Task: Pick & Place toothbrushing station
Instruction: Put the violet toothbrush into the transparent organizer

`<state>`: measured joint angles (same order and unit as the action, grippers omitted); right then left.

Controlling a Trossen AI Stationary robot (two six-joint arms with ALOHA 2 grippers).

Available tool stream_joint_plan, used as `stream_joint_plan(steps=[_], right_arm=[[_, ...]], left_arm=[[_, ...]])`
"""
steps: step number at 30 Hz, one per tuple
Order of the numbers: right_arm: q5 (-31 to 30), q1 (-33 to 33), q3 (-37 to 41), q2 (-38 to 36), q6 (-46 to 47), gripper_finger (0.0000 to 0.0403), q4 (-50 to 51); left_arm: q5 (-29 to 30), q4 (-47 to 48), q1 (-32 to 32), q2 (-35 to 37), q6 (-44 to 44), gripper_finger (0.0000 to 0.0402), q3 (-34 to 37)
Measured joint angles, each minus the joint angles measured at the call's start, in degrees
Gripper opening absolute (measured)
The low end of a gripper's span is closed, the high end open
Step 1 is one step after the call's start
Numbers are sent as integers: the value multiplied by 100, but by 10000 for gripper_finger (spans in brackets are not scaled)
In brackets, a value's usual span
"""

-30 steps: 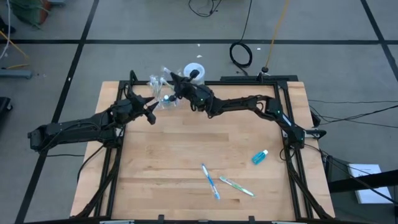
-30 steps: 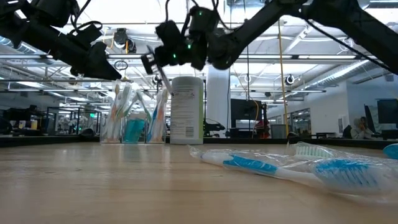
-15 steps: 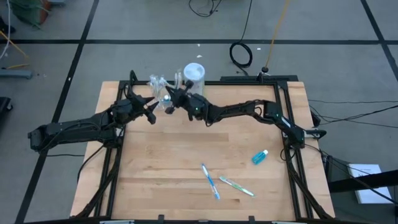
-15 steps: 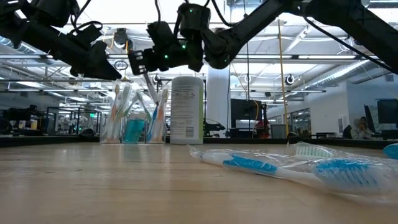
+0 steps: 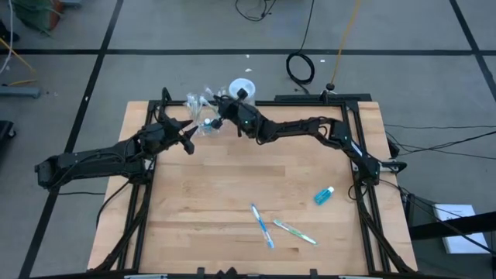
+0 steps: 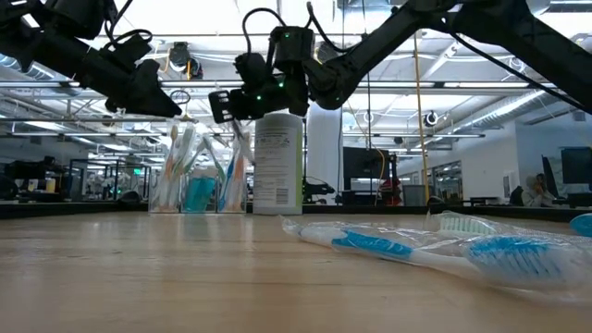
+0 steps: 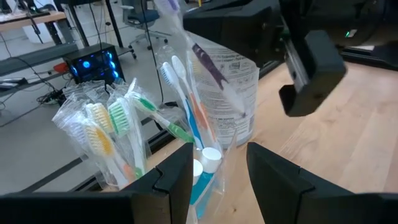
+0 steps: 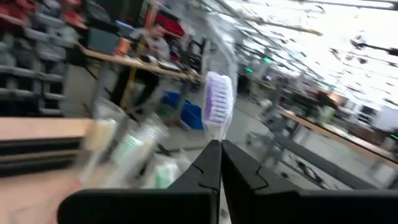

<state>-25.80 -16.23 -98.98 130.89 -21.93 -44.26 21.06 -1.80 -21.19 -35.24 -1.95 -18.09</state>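
Note:
The clear cup (image 6: 198, 183) stands on the table's far side, filled with wrapped toothbrushes (image 7: 127, 121) and blue tubes (image 7: 208, 163). My right gripper (image 5: 219, 118) hovers just above the cup, shut on a purple-bristled toothbrush (image 8: 217, 102) in a clear wrapper. My left gripper (image 5: 188, 142) waits open, a little short of the cup on its left. In its wrist view its fingers frame the cup without touching it. Two more toothbrushes (image 5: 262, 225) and a blue tube (image 5: 323, 195) lie flat on the near right of the table. My right gripper pinches the wrapped toothbrush's handle (image 8: 216, 138) between its two shut fingers. The brush runs crosswise to the fingers, its purple bristle head (image 8: 218, 99) at the upper end. It is lifted clear of the table. I cannot tell whether it touches the cup or the brushes in it.
A white canister (image 6: 277, 162) stands right beside the cup, under my right arm. The black frame rails (image 5: 353, 167) run along the table's sides. Bare wood (image 5: 217, 186) lies in the middle of the table.
My right gripper swung toward the table's left over the cup, then came part of the way back toward the canister and sank a little. Its wrist rolled, and the purple toothbrush stayed in its fingers.

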Motion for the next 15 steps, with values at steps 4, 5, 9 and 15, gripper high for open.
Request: stream_joint_plan(steps=[4,5,9,15], right_arm=[[35,-68,0,0,30,0,-24],[35,-76,0,0,-3,0,5],[5,184,0,-32,-377,0,65],[-1192,766,-13,-164,-818,0,150]], left_arm=[[0,2,0,-1,-3,152,0],[0,5,0,-1,-3,152,0],[-7,57,0,-1,-3,152,0],[-301,100,0,1,165,152,0]])
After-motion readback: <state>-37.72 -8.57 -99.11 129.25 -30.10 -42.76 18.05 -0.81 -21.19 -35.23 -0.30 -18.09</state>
